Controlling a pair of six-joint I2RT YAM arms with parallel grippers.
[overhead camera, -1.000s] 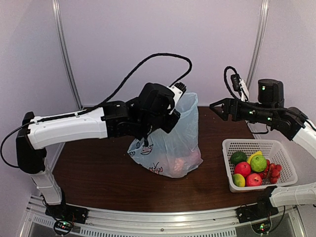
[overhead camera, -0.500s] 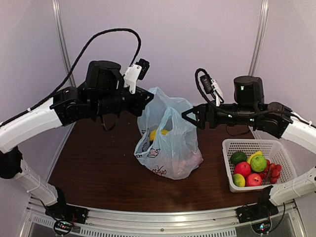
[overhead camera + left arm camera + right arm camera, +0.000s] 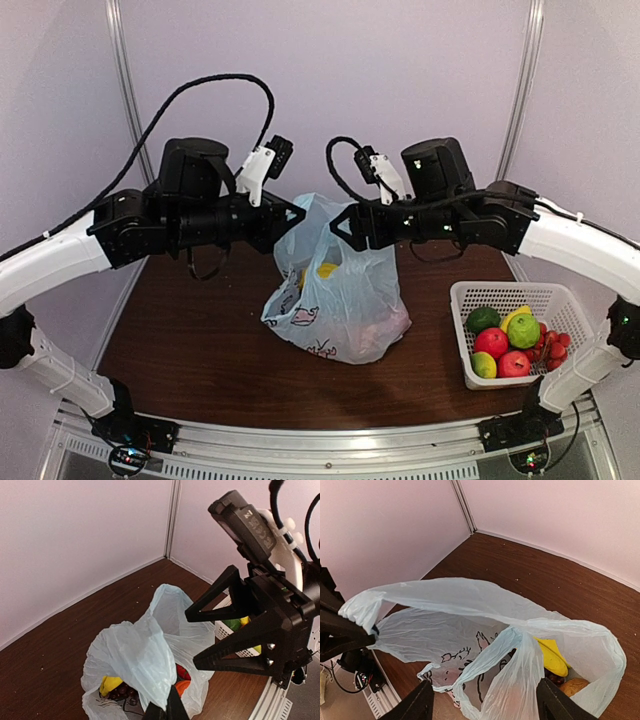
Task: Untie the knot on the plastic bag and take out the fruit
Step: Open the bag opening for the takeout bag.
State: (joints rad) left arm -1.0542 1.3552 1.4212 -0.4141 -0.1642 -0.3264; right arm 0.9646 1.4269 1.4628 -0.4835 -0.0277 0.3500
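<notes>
**Q:** What keeps the bag (image 3: 345,300) standing open on the bench (image 3: 180,340)?

**A:** The left fingers (image 3: 172,711) are pressed together on one handle (image 3: 357,611), pinching the thin plastic and drawing it up and to the left. That pull stretches one side of the bag taut, so the mouth gapes rather than folding over what lies inside.

**Q:** Is the knot to be seen?

**A:** No tied lump shows in any view. The two handles stand apart, so the knot is judged to be undone, and removal is the step in hand.

**Q:** Where is the fruit (image 3: 552,657)?

**A:** It rests in the bottom of the bag, none of it out yet. Yellow, dark purple, brown and orange-red pieces show through the mouth.

**Q:** What are the right fingers (image 3: 417,705) doing?

**A:** They are spread wide and hold nothing. They are poised above the open mouth, facing the left fingers across it. In the right wrist view the free handle rises between them. The pose suits either a reach down to the fruit or a grasp of that handle to widen the mouth. Which is meant cannot be told. The loose film may catch on a descending finger.

**Q:** And the basket (image 3: 510,288)?

**A:** It stands on the bench to the right, apart from the bag, and holds green and red fruit. It is a likely place for what comes out.
</notes>
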